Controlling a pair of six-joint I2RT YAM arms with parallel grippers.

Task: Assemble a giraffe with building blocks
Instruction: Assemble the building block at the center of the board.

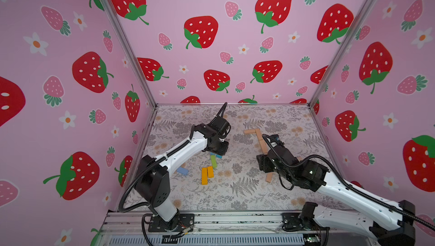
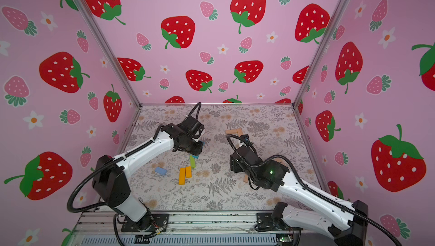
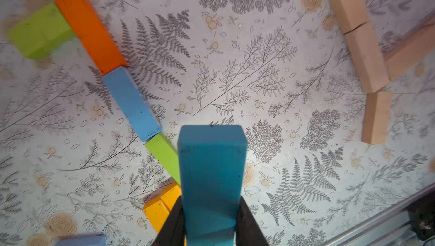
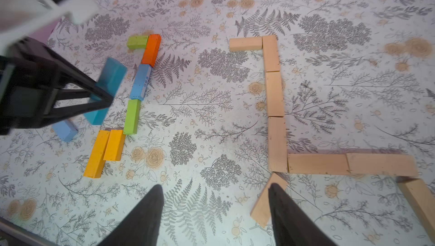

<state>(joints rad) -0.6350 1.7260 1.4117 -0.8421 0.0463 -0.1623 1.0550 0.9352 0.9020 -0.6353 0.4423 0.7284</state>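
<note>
Left wrist view: left tool (image 3: pixel 210 206) clamps a teal block (image 3: pixel 211 162).

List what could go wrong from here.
1. The left gripper holds the teal block near its middle; it may pivot or slip on placement.
2. Lowering it could nudge the green block beside it out of line.
3. The open right gripper sits well above the slanted tan block; a downward move could knock it.

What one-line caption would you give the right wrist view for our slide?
Open right gripper above the tan giraffe outline; left gripper holds a teal block beside the coloured row.
</note>
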